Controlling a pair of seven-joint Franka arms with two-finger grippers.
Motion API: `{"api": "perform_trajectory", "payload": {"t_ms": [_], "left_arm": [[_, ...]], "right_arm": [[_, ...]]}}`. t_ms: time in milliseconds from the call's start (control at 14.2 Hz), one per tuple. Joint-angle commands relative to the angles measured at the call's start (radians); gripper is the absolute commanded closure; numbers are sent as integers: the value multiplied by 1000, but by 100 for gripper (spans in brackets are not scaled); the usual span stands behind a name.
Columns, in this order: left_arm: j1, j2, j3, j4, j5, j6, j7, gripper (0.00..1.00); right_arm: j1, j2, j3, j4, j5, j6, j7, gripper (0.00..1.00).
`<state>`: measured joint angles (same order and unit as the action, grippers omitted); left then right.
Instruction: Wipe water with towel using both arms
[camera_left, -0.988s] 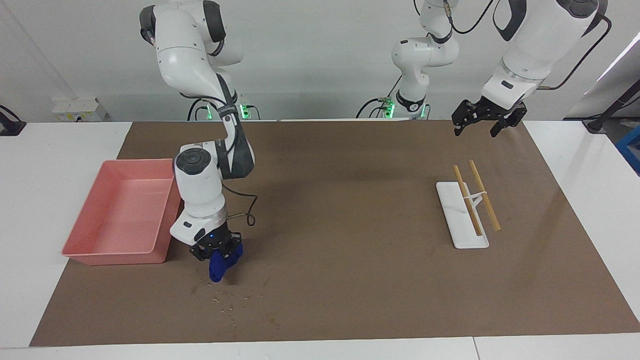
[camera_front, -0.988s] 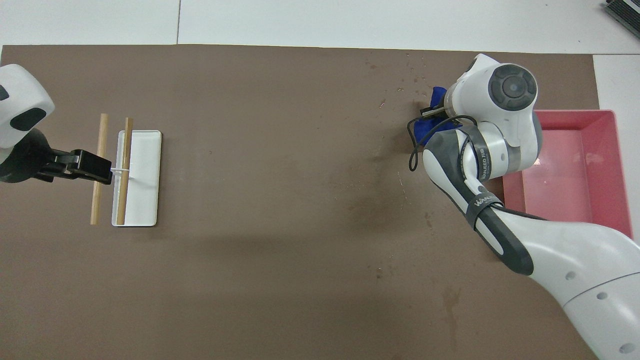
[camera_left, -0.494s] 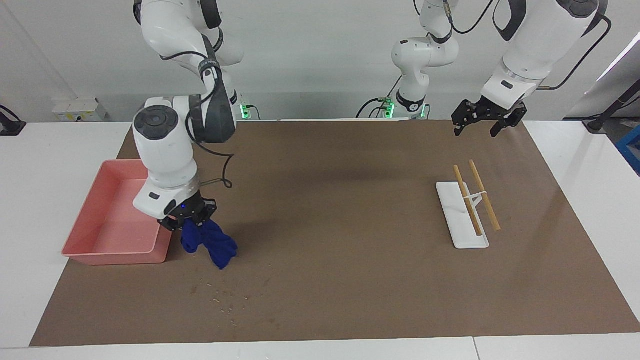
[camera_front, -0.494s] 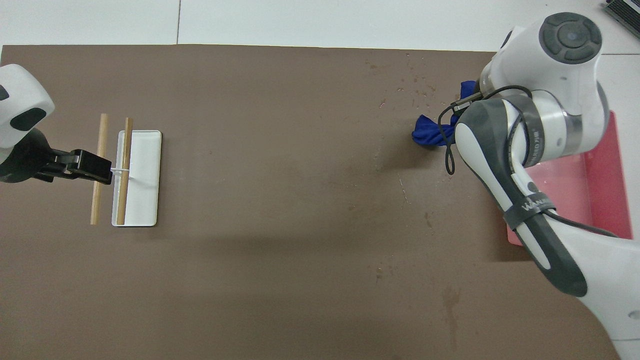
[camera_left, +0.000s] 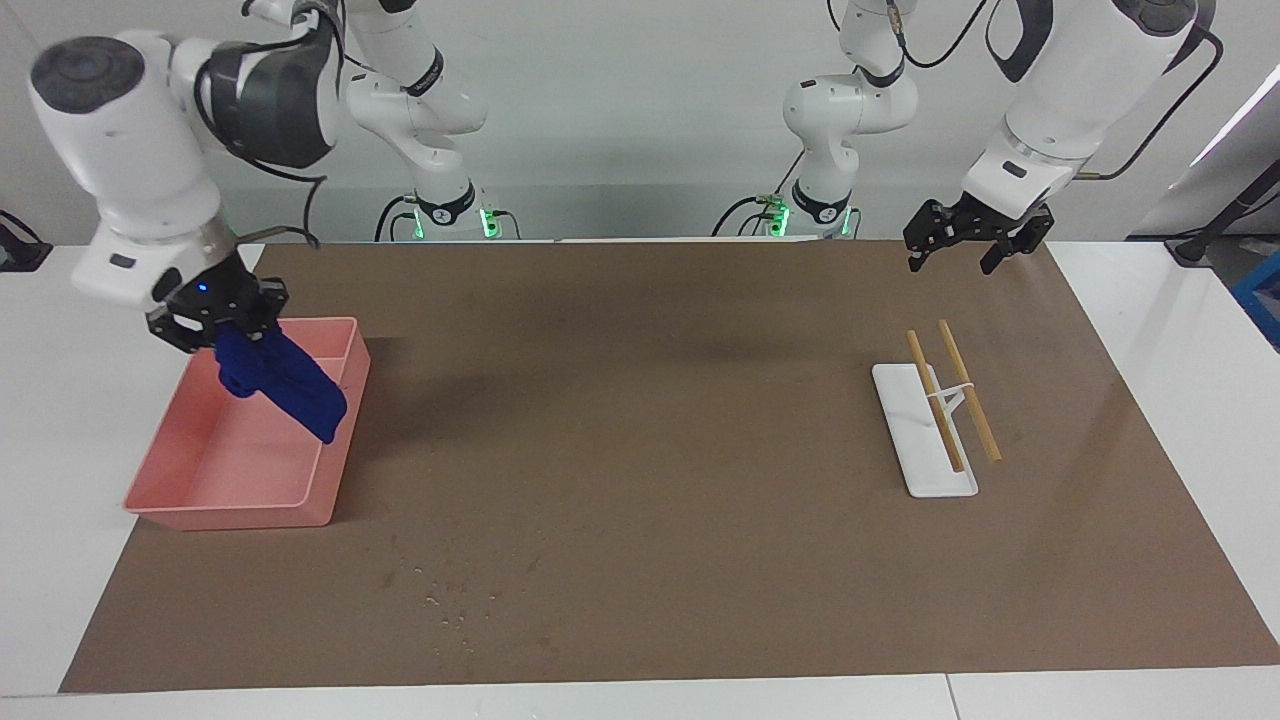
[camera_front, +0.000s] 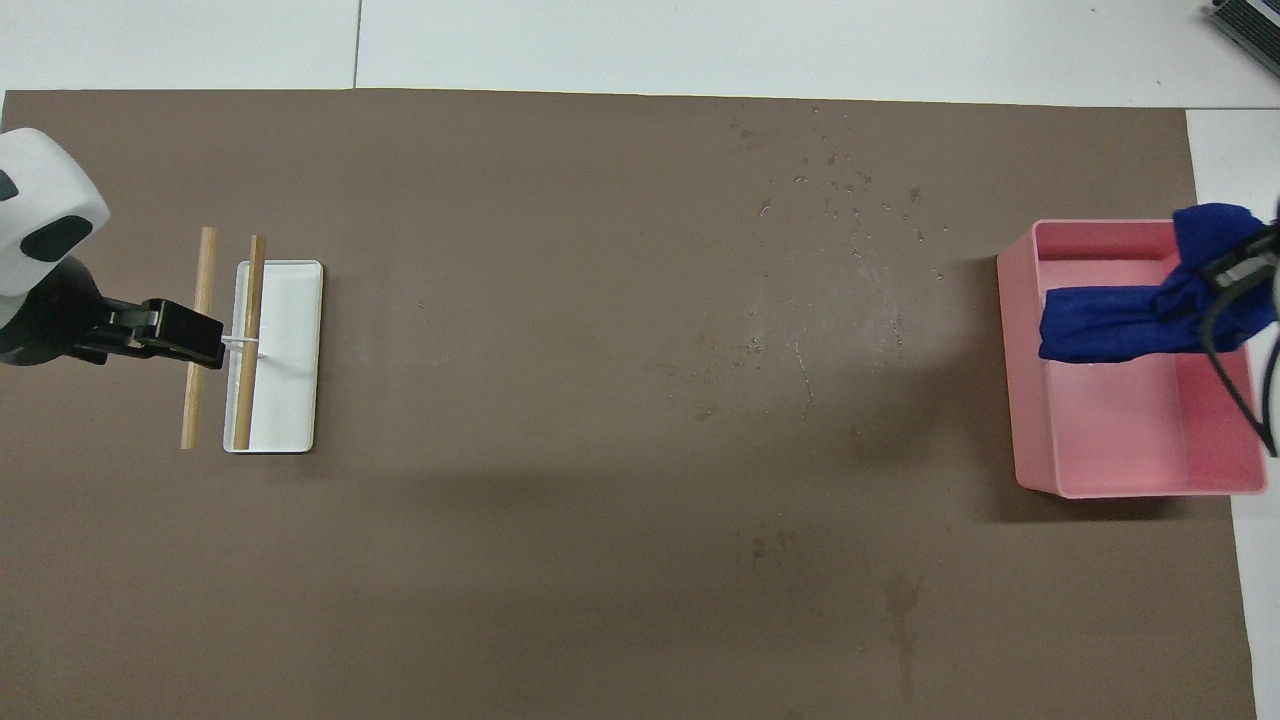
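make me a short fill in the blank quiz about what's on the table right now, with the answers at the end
1. The right gripper holds the navy towel over the pink ____.
2. The two wooden sticks rest across a ____ tray.
3. The water droplets lie on the ____ mat.
4. The left gripper waits in the air, holding ____.

Answers: tray; white; brown; nothing

Right claw (camera_left: 215, 318) raised and clamped shut; left claw (camera_left: 966, 238) hangs spread open, arm waiting.

Rectangular pink plastic tray (camera_left: 240, 500) (camera_front: 1130, 485) at nine o'clock; flat white tray (camera_left: 905, 410) (camera_front: 290, 350) with two wooden sticks (camera_left: 968, 390) (camera_front: 200, 330) at three, facing view.
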<state>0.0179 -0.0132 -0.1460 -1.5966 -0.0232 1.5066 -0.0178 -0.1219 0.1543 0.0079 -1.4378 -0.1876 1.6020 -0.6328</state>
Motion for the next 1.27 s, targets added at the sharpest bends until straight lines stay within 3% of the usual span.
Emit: {"api": "perform_trajectory", "payload": {"t_ms": [0, 212, 282, 353, 776, 988, 1200], "left_arm": [[8, -11, -1, -16, -11, 17, 9, 0], [8, -11, -1, -16, -11, 17, 9, 0], [8, -11, -1, -17, -11, 17, 9, 0], [8, -11, -1, -16, -11, 17, 9, 0], [8, -11, -1, -17, -11, 17, 9, 0], [8, -10, -1, -17, -11, 17, 9, 0], [8, -11, -1, -16, -11, 17, 9, 0]], "right_arm": [[-99, -35, 15, -61, -20, 34, -125, 100], [-108, -113, 14, -244, -15, 181, -120, 100], [-114, -139, 15, -306, -9, 232, -128, 64], [-123, -157, 15, -343, -3, 242, -131, 1], [-134, -162, 15, -349, 60, 230, -142, 0], [-130, -163, 15, -339, 178, 167, -131, 0], [-73, -202, 50, -319, 217, 115, 53, 0]]}}
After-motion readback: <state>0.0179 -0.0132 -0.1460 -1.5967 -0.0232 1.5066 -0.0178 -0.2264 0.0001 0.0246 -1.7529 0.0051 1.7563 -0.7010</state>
